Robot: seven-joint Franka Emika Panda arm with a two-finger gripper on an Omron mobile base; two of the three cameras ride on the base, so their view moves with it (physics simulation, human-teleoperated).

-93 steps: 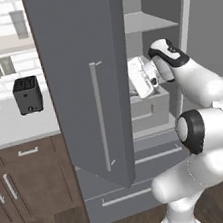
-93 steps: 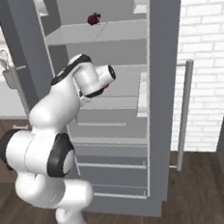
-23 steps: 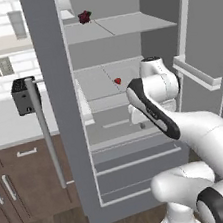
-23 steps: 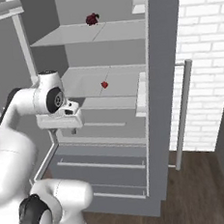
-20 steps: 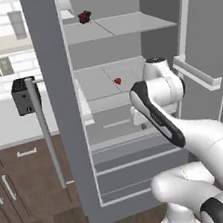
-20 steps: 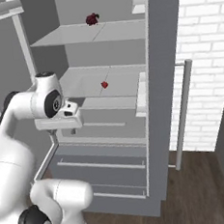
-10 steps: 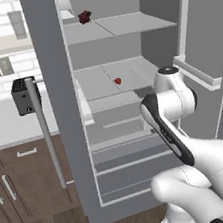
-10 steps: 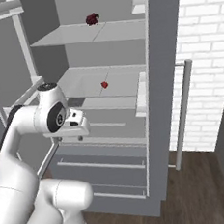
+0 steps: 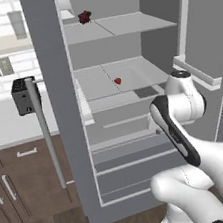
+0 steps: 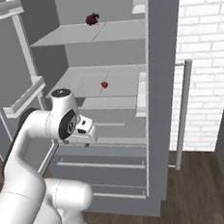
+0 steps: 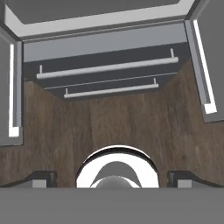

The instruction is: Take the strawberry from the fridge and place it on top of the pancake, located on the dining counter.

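The two-finger gripper [image 11: 112,177], jaws spread wide and holding nothing, is aimed down at wood-grain floor [image 11: 113,122] before the matte grey fridge [image 9: 62,141], both doors swung open. Two bar-handled drawers [image 11: 105,74] are seen below. Farther in, the small, rounded red strawberry [image 9: 118,81] rests on a smooth pale middle shelf [image 9: 128,75], clear space around it; its long axis cannot be told.
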